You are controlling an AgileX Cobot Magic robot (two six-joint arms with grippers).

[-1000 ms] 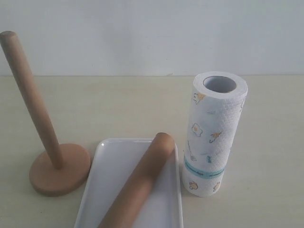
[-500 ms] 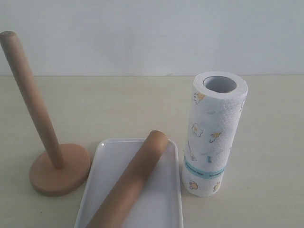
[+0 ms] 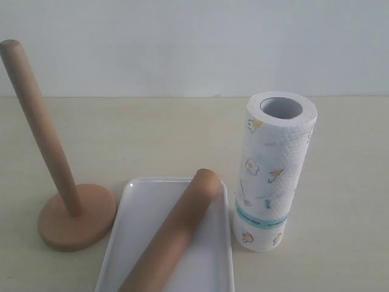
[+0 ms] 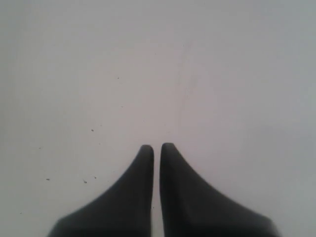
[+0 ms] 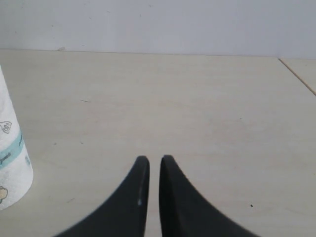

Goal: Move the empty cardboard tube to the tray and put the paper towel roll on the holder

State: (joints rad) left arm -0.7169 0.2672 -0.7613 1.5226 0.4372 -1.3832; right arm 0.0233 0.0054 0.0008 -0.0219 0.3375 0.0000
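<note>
Since the counter (image 3: pixel 158 128) carries everything, I log it first: pale, wood-grained, with a white wall behind.

White tray (image 3: pixel 137 207): flat on the counter at the near edge of the exterior view, between holder and roll.

Paper towel roll (image 3: pixel 273 176): upright on the counter just beside the tray's right rim, hollow core facing up, teal band low. Not on the holder.

Holder (image 3: pixel 76 219): disc base on the counter just left of the tray, dowel standing up from it.

Empty cardboard tube (image 3: pixel 176 234): slanted across the tray, far end over the far right corner near the roll, near end cut off by the frame. Resting, not lifted.

My left claw (image 4: pixel 156 146): clenched on nothing, facing a blank pale surface.

My right claw (image 5: pixel 151 159): clenched, empty, low over the counter, with the roll off to one side.
</note>
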